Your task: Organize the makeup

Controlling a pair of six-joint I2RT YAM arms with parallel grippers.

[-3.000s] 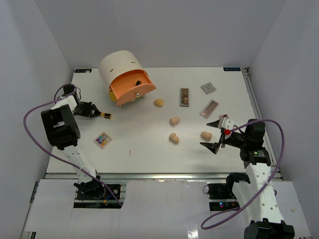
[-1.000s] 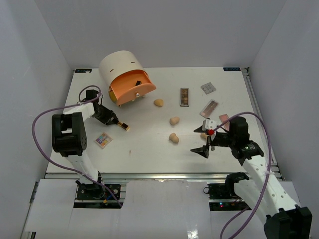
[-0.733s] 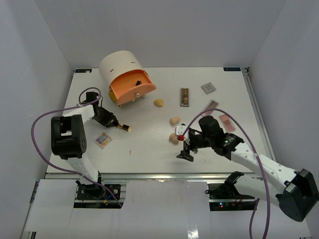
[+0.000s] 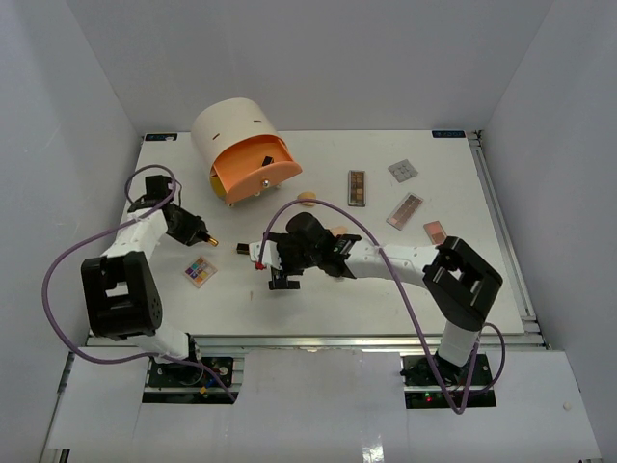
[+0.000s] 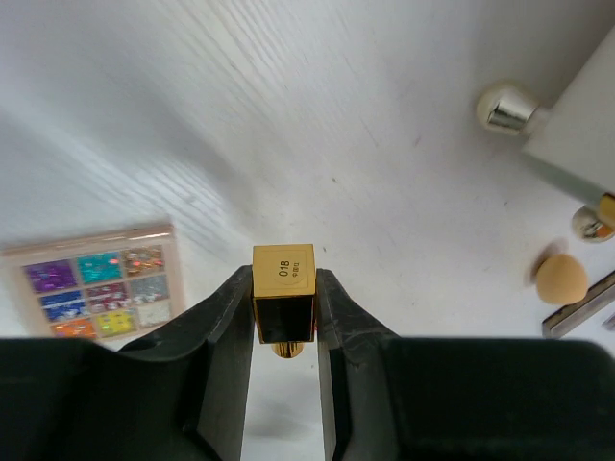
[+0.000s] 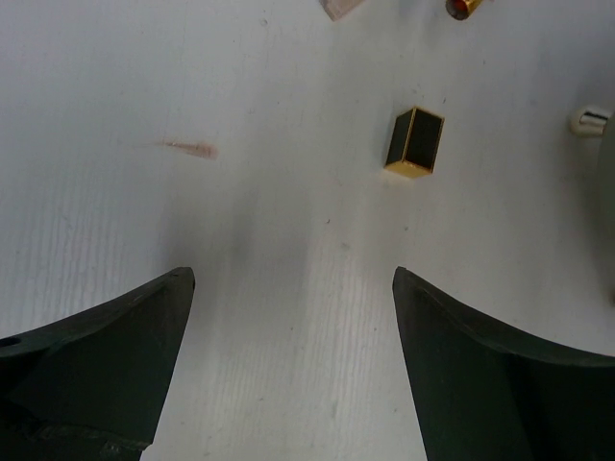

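While palettes (image 4: pixel 357 188) and sponges (image 4: pixel 308 199) are lying scattered across the tabletop (image 4: pixel 318 309), the left pincer (image 5: pixel 283 298) is gripping a gold-and-black tube (image 5: pixel 282 274) just over it and the right pincer (image 6: pixel 290 279) is hovering spread open near a matching cap (image 6: pixel 414 142); most sorting is seemingly remaining.

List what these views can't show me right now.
- Top external: the right arm covers mid-table; only one sponge is surely visible.
- Left wrist: the lipstick tube has its sides hidden by the jaws; the eyeshadow palette is cut by the left gripper.
- Right wrist: a red-gold item is cut by the top edge.
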